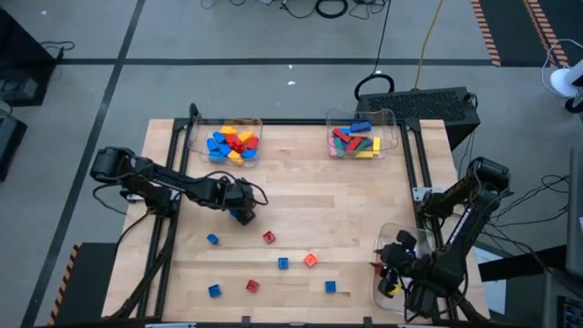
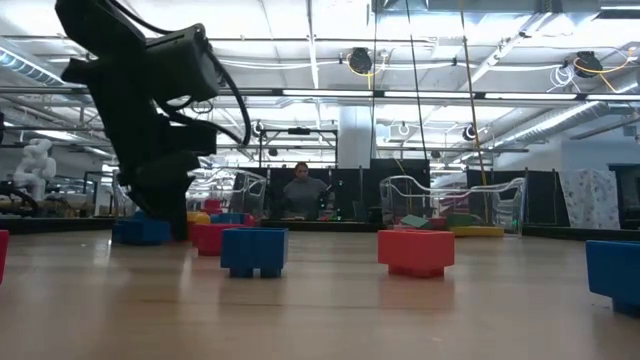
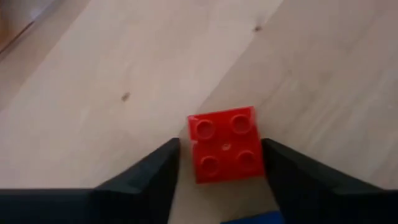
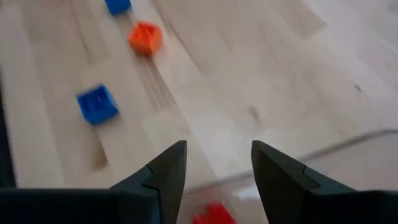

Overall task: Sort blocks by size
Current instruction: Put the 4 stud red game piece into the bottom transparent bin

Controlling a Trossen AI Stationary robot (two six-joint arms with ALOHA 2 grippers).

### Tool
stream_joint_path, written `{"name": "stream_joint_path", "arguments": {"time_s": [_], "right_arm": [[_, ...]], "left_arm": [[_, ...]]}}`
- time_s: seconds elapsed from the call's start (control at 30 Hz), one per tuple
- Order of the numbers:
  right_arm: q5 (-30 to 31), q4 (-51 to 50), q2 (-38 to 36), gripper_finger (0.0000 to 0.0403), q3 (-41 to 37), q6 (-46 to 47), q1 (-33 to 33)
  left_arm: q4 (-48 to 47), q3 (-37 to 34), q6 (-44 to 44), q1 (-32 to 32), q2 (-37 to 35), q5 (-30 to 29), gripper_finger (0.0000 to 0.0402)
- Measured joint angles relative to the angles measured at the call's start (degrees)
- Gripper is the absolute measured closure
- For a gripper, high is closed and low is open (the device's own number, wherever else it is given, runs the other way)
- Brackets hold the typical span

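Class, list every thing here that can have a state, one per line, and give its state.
Left gripper: fingers open around a red brick, not clamped.
Right gripper: fingers apart, nothing between them, above a clear tray's rim.
Back left tray: holds blue, red, yellow bricks.
Back right tray: holds longer bricks.
Loose bricks: lying separately on the table.

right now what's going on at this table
Two robot arms are sorting toy blocks. The left gripper is low over the middle of the table, its open fingers on either side of a red block. The right gripper hangs over a clear tray at the table's right edge. Several loose blocks remain on the wood.
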Motion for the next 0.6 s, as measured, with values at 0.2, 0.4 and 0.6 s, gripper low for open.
{"name": "stream_joint_path", "arguments": {"time_s": [0.2,0.4,0.6], "right_arm": [[7.4,5.1,0.0,0.0239,0.0,-10.8,-2.1],[9.8,16.9,0.0,0.0238,0.0,-39.3,-7.8],[9.7,30.7,0.0,0.0238,0.0,-67.6,-15.7]], "left_arm": [[4.8,-0.1,3.3,0.2,0.2,0.8,0.0259],[19.4,-0.1,9.4,0.1,0.2,13.1,0.0258],[35.4,-0.1,10.3,0.1,0.2,27.6,0.0258]]}}
